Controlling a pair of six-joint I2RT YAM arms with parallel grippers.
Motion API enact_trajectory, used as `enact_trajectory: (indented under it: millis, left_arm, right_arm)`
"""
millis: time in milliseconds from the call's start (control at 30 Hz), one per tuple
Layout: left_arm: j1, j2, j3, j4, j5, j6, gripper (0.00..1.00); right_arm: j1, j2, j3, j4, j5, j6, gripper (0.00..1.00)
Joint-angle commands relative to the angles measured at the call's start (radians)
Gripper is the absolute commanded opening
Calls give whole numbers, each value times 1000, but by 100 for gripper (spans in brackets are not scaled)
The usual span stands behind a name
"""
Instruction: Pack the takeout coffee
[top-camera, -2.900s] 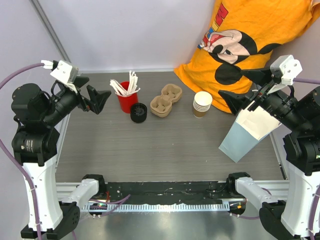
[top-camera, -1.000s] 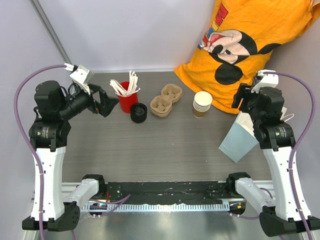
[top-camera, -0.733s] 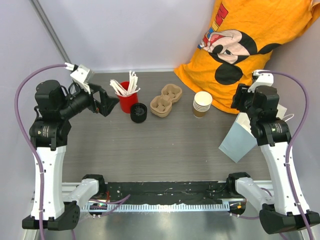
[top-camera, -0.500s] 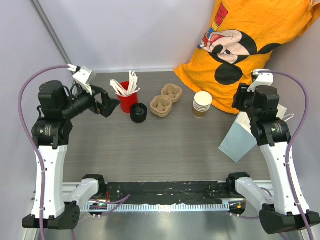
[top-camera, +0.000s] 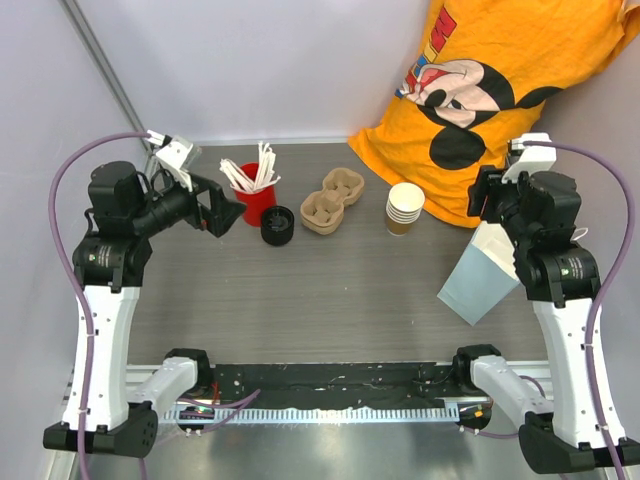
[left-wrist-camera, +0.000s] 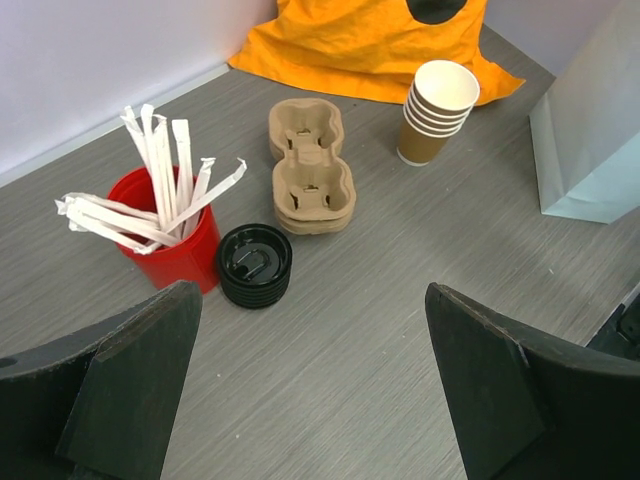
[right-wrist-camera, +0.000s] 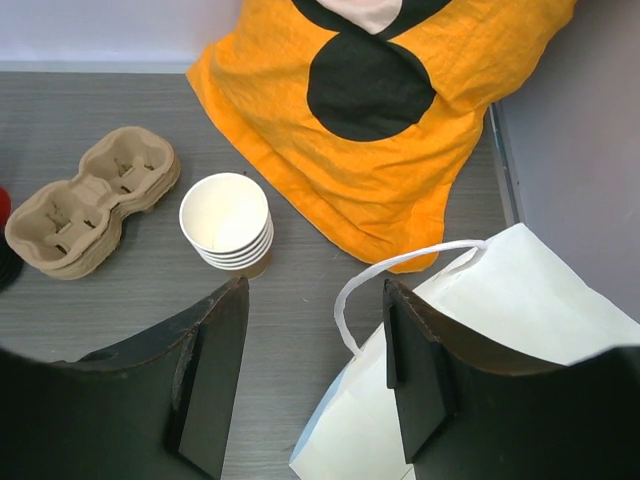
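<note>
- Grey desk (top-camera: 300, 300) stands against white walls, with an orange shirt (top-camera: 520, 60) at the far right.
- Kraft cups (top-camera: 405, 208), stacked and unlidded, stand beside the pulp trays (top-camera: 331, 200).
- Black lids (top-camera: 277, 225) sit just beside the red cup (top-camera: 255, 205).
- Left pincer (left-wrist-camera: 310, 300): jaws wide, empty.
- Right pincer (right-wrist-camera: 315, 300): jaws apart above the white bag (top-camera: 490, 270), clamping nothing.

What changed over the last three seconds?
Both arms moved down. The left gripper edged right toward the red cup, open. The right gripper now hangs over the bag, open, holding nothing. Bag, cups, lids, carriers and red cup stayed put.
</note>
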Motion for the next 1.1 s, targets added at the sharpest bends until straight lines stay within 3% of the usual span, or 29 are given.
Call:
enact_trajectory:
  millis: [0, 167, 333, 467, 600, 800, 1067]
  left_arm:
    - [-25, -4, -9, 60, -3, -3, 100]
    - [-30, -5, -23, 57, -16, 9, 100]
    - [-42, -1, -27, 57, -26, 14, 100]
    - [-45, 2, -32, 57, -27, 17, 100]
    - [-52, 5, -33, 56, -30, 19, 100]
    - [-53, 4, -35, 53, -35, 22, 100]
    - [-76, 27, -20, 53, -15, 20, 100]
  right_arm:
    - [-1, 28, 13, 4, -23, -6, 61]
    - [-1, -19, 53, 28, -93, -32, 61]
    - [-1, 5, 165, -48, -164, -73, 59]
    - [-1, 1, 244, -113, -314, -141, 59]
    - [-2, 28, 344, -182, -320, -170, 60]
    - [-2, 28, 262, -151, -352, -175, 62]
    - [-1, 39, 283, -186, -388, -216, 65]
